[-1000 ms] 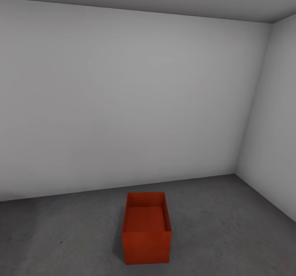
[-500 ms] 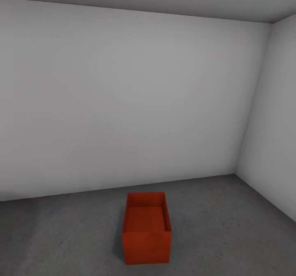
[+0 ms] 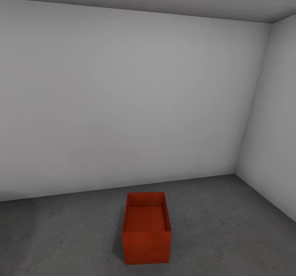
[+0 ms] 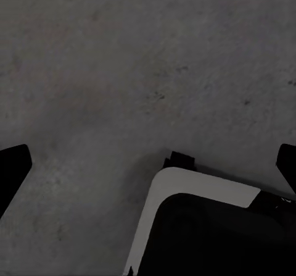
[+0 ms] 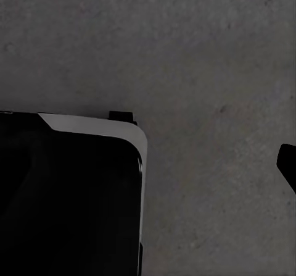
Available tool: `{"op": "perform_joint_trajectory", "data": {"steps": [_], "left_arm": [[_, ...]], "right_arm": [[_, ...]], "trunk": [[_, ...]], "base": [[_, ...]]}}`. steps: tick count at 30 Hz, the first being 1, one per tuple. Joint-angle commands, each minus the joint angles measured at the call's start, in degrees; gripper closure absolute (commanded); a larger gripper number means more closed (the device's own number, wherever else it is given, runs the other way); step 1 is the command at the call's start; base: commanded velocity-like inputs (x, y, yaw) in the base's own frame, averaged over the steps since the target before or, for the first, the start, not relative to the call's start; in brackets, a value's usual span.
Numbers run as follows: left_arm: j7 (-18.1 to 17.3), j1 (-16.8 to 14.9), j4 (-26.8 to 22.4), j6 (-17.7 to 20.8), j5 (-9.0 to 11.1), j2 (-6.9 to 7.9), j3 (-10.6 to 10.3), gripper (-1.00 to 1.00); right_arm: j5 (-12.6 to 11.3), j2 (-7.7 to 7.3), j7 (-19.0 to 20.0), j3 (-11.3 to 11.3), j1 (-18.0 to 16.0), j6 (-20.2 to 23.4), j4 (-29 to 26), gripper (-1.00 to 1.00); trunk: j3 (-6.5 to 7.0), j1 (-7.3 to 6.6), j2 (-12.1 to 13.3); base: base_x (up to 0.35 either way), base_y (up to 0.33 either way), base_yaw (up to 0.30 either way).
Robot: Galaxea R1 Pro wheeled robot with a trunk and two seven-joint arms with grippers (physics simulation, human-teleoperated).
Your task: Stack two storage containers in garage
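Note:
Two orange-red storage containers stand stacked, the top one empty, on the dark grey garage floor [image 3: 230, 222], low in the middle of the head view, a short way out from the back wall. In the left wrist view my left gripper [image 4: 148, 168] hangs open over bare floor [image 4: 123, 72], its dark fingertips [image 4: 12, 171] far apart with nothing between them. My right gripper [image 5: 148, 165] also points down at the floor [image 5: 209, 54]; one fingertip [image 5: 288, 165] shows at the picture's edge, spread wide, holding nothing.
A plain white-grey back wall [image 3: 123, 103] meets a side wall [image 3: 271, 124] in a corner at the right. My robot's black-and-white base [image 4: 209, 239] shows below the left gripper, and the base [image 5: 68, 196] shows under the right gripper too.

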Motion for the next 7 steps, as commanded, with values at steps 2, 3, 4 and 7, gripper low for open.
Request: {"op": "perform_joint_trajectory", "data": {"steps": [2,3,4,7], "left_arm": [[0.2,0.0,0.0,-0.1,0.7,0.01,-0.4,-1.00],[0.2,0.0,0.0,-0.1,0.8,-0.04,-0.3,-1.00],[0.1,0.0,0.1,-0.1,1.0,-0.10,-0.2,-1.00],[0.0,0.0,0.0,-0.1,0.9,-0.08,-0.2,-1.00]], "right_arm": [[0.5,0.00,-0.3,0.1,-0.1,-0.2,0.2,-1.00],[0.5,0.00,-0.3,0.1,-0.1,-0.2,0.2,-1.00],[0.5,-0.01,-0.3,0.1,-0.1,-0.2,0.2,-1.00],[0.5,-0.01,-0.3,0.1,-0.1,-0.2,0.2,-1.00]], "trunk": [[-0.09,0.01,-0.1],[-0.09,0.01,-0.1],[-0.09,0.01,-0.1],[-0.09,0.01,-0.1]], "base": [[0.000,0.000,0.000],[0.000,0.000,0.000],[0.000,0.000,0.000],[0.000,0.000,0.000]]}}
